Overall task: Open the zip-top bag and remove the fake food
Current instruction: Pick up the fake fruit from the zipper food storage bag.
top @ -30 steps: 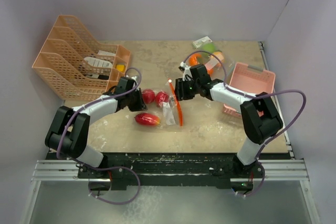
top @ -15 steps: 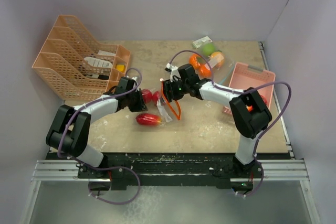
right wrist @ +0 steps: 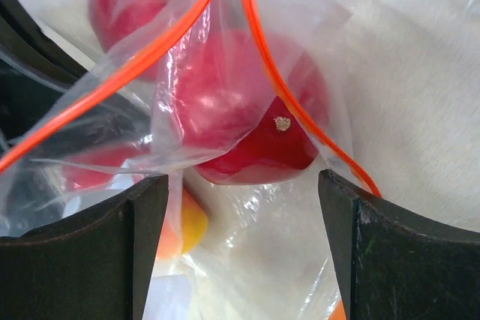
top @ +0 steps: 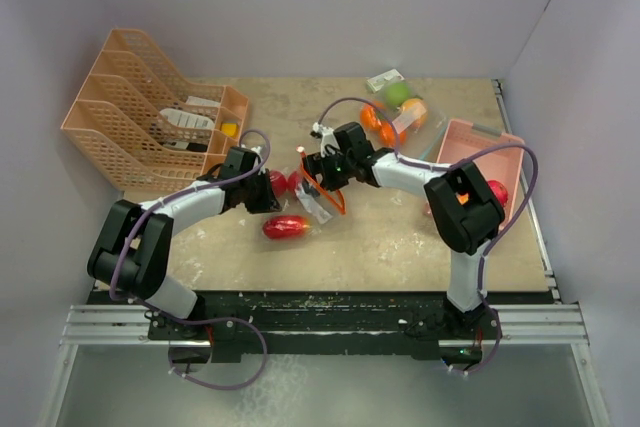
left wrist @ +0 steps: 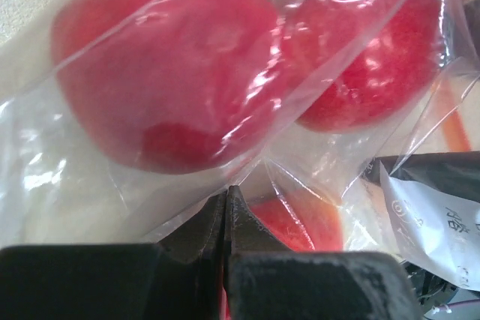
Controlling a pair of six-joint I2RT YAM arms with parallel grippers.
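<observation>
Desk [top: 400, 237] centre, removal step: left gripper [left wrist: 227, 211] clamped on bag [left wrist: 60, 185] film; right gripper [right wrist: 244, 215] wide, empty, at mouth. Next: close on apple [right wrist: 255, 140].

overhead wide; wrists close (sharing bag [left wrist: 60, 170])

Zip-top bag [left wrist: 52, 185]: clear, glossy, crinkled film. Red apples [left wrist: 157, 73]: glossy plastic. Table [top: 400, 237]: matt, mottled.
</observation>
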